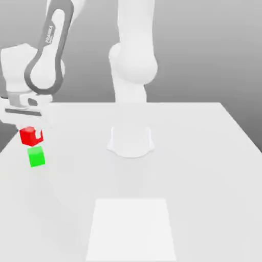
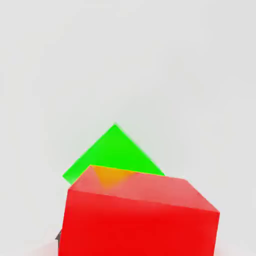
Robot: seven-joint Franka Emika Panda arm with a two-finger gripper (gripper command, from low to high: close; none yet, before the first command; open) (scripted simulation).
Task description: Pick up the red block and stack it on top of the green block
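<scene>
The small matte bright-red cube [image 2: 140, 220] is being held clamped in the shut gripper [image 1: 30, 134], just above the smaller matte bright-green cube [image 1: 36, 156] near the white tabletop's [image 1: 204, 164] edge on the exterior view's left. It is best centred, squared, then lowered gently before release.

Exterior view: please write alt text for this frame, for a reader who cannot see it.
A white robot arm's gripper holds the red block in the air just above the green block, near the exterior view's left edge of a white table. The two blocks look slightly apart, and the green one rests on the table. The arm's base stands at the table's middle.
</scene>
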